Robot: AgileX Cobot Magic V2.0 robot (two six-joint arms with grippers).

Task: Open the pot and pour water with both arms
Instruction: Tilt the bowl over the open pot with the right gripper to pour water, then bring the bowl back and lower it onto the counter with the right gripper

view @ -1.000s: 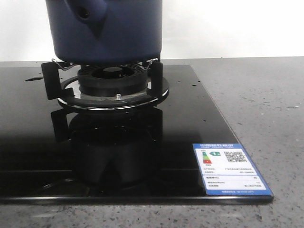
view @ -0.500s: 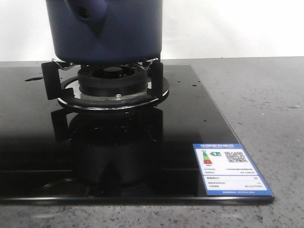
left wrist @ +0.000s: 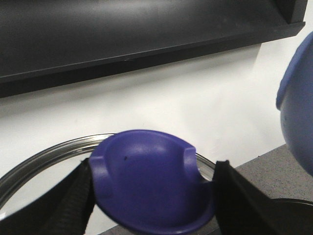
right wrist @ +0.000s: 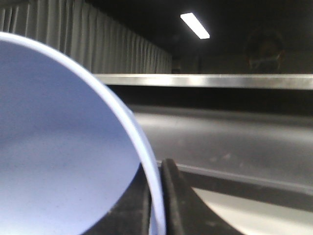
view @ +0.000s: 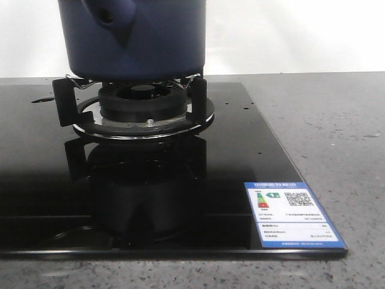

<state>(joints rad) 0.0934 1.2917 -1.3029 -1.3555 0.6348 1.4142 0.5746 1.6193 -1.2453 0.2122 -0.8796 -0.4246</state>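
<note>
The dark navy pot (view: 138, 36) stands on the burner's supports in the front view, its stubby tube (view: 108, 15) pointing toward the camera; its top is out of frame. Neither gripper shows in that view. In the left wrist view my left gripper (left wrist: 151, 196) is shut on the blue knob (left wrist: 146, 181) of a glass lid with a steel rim (left wrist: 44, 156), held in front of a white wall. In the right wrist view my right gripper (right wrist: 156, 205) is shut on the thin rim of a light-blue bowl (right wrist: 58, 161). That bowl's side also shows in the left wrist view (left wrist: 298, 98).
The gas burner (view: 144, 105) sits on a black glass cooktop (view: 240, 150) with an energy label (view: 292, 214) at its front right corner. Grey speckled counter (view: 325, 120) lies to the right. A dark shelf (left wrist: 122, 34) hangs above the wall.
</note>
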